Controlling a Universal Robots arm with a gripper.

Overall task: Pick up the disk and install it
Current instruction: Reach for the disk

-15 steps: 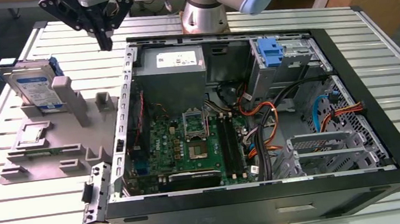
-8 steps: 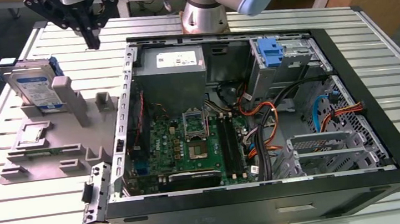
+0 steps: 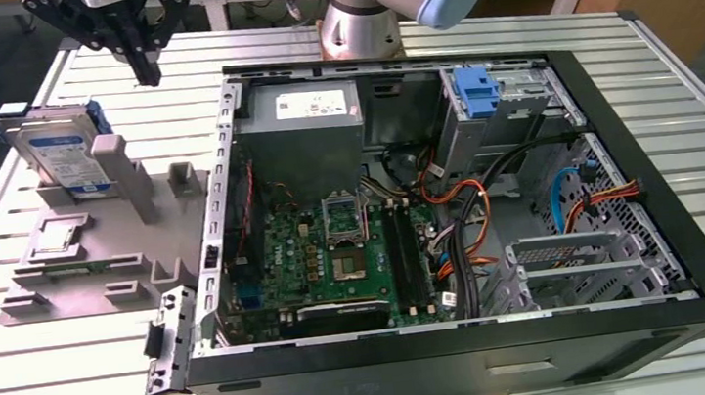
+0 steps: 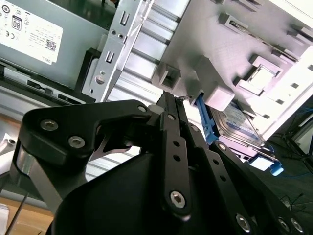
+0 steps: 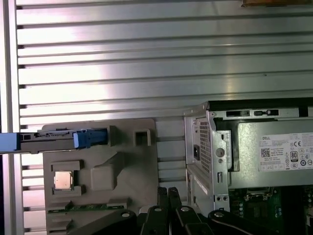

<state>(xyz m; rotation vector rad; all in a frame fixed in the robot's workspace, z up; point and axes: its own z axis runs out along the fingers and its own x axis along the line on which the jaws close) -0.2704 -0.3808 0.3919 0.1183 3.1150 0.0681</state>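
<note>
Hanging above the slatted metal worktop (image 3: 44, 377), the gripper (image 3: 150, 74) has its fingers clenched together with nothing between them. The disk (image 3: 60, 154) stands on edge in a slot of the grey holder (image 3: 79, 277), below the gripper and apart from it. The holder sits just beside the open computer case (image 3: 473, 344), on the exterior view's left. Inside the case, a grey power supply (image 3: 304, 114) lies near the back wall.

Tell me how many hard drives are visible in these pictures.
1. The disk stands on edge in the grey holder, at the exterior view's left, outside the open computer case. Others may be hidden inside the case.
</note>
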